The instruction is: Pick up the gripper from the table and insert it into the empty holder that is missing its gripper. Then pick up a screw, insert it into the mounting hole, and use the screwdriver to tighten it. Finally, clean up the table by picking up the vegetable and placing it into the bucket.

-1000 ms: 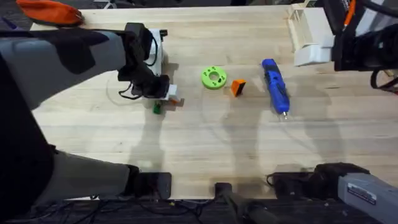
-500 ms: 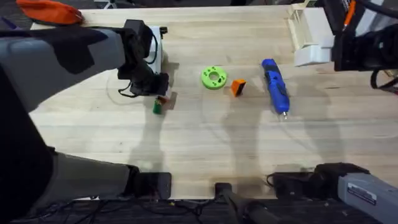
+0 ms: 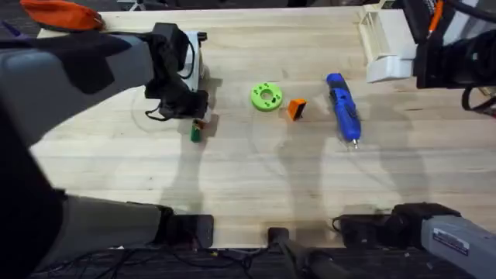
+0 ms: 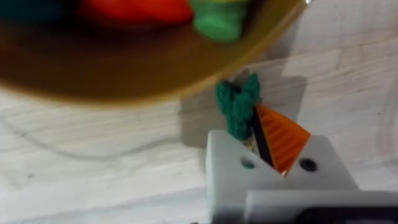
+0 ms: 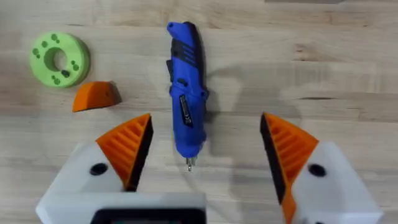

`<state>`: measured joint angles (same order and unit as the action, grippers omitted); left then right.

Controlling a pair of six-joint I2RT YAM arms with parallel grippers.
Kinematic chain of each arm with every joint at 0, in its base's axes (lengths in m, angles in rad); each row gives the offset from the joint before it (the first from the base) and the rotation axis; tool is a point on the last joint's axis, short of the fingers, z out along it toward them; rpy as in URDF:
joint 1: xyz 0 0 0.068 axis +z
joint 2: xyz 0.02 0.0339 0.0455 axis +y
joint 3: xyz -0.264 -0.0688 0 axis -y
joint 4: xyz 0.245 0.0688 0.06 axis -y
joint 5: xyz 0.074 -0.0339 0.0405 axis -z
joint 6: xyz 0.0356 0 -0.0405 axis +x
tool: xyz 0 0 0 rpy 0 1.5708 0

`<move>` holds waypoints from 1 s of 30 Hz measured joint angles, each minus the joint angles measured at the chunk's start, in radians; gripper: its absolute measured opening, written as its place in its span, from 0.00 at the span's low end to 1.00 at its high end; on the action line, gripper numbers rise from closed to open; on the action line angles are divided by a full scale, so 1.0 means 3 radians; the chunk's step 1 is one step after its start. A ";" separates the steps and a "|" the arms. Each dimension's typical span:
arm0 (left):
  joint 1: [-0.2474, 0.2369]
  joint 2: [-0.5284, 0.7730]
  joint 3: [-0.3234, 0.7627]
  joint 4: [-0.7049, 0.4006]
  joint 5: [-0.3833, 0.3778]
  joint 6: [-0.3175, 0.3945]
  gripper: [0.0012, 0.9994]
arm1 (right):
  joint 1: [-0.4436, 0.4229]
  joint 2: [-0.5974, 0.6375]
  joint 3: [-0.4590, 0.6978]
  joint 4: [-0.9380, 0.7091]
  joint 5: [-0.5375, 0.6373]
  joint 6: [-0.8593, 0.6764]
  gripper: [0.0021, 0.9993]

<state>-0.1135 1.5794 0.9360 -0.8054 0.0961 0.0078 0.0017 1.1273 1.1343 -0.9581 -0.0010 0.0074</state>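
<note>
My left tool [image 4: 258,140] is pinched tight on the dark green vegetable [image 4: 237,106], just beside the bucket [image 4: 124,68] rim. My right tool [image 5: 205,146] gapes wide above the blue screwdriver [image 5: 186,93]; the loose gripper [image 5: 96,96] and lime-green ring [image 5: 59,59] lie nearby on the table [image 5: 348,68].
</note>
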 joint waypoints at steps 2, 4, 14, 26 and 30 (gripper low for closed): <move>0.0000 -0.0121 0.0004 -0.0075 -0.0039 0.0000 0.01 | 0.0000 -0.0001 0.0000 0.0000 0.0000 0.0000 0.99; -0.0001 -0.0329 0.0033 -0.0189 -0.0046 0.0001 0.01 | 0.0000 -0.0001 0.0000 0.0000 0.0000 0.0000 0.99; -0.0001 -0.1411 0.0206 -0.0400 0.0042 0.0017 0.19 | 0.0000 -0.0001 0.0000 0.0000 0.0000 0.0000 0.99; -0.0001 -0.2411 0.0119 -0.0326 -0.0087 -0.0167 0.99 | 0.0000 -0.0001 0.0000 0.0000 0.0000 0.0000 0.99; -0.0001 -0.2904 -0.0161 -0.0220 -0.0203 -0.0207 0.99 | 0.0000 -0.0001 0.0000 -0.0027 0.0000 0.0000 0.99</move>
<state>-0.1139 0.7081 0.8876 -0.8714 0.0353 -0.0542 0.0017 1.1271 1.1343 -0.9662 -0.0010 0.0074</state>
